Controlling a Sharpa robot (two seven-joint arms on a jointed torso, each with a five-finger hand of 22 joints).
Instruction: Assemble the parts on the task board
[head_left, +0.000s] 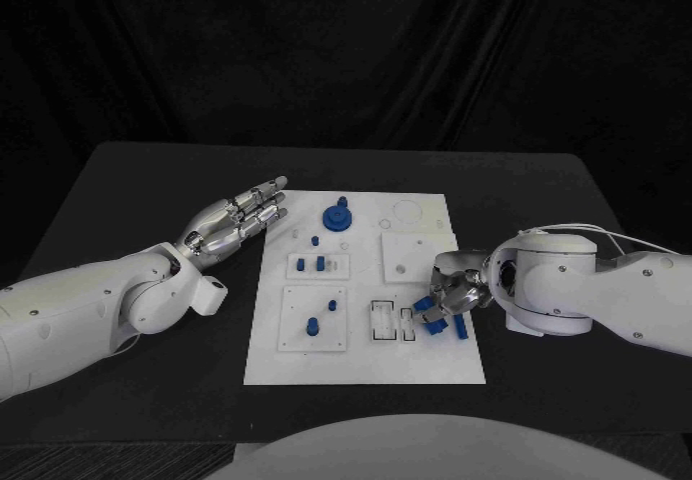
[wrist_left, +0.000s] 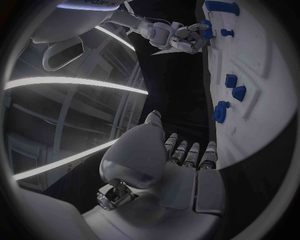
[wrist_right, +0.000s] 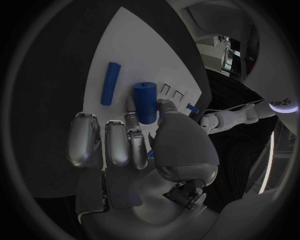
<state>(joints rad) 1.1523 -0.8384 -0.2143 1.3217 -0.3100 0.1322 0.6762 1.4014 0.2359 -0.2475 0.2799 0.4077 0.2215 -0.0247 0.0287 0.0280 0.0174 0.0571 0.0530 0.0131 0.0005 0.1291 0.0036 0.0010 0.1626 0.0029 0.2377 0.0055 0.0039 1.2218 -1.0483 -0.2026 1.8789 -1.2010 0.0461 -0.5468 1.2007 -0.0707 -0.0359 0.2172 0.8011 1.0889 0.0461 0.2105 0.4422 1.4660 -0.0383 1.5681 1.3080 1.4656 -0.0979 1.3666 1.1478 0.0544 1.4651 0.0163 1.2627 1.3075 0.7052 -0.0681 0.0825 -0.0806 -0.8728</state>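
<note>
The white task board (head_left: 418, 365) lies mid-table. Over its right edge, my right hand (head_left: 459, 292) pinches a short blue cylinder (wrist_right: 145, 102) between thumb and a finger; the same cylinder (head_left: 428, 304) shows just above the board. A blue bar (wrist_right: 110, 83) lies flat on the board beyond the fingertips, near two empty rectangular slots (head_left: 394, 321). My left hand (head_left: 238, 220) hovers at the board's left edge, fingers (wrist_left: 187, 152) stretched out straight and holding nothing. A blue gear-like part (head_left: 336, 217) and a small plate with blue pegs (head_left: 317, 264) sit on the board.
More blue pegs (head_left: 313, 325) stand in the lower-left plate of the board. A white square plate (head_left: 415, 252) and a round recess (head_left: 408, 211) lie at the board's upper right. Black table (head_left: 144, 180) surrounds the board, with a dark curtain behind.
</note>
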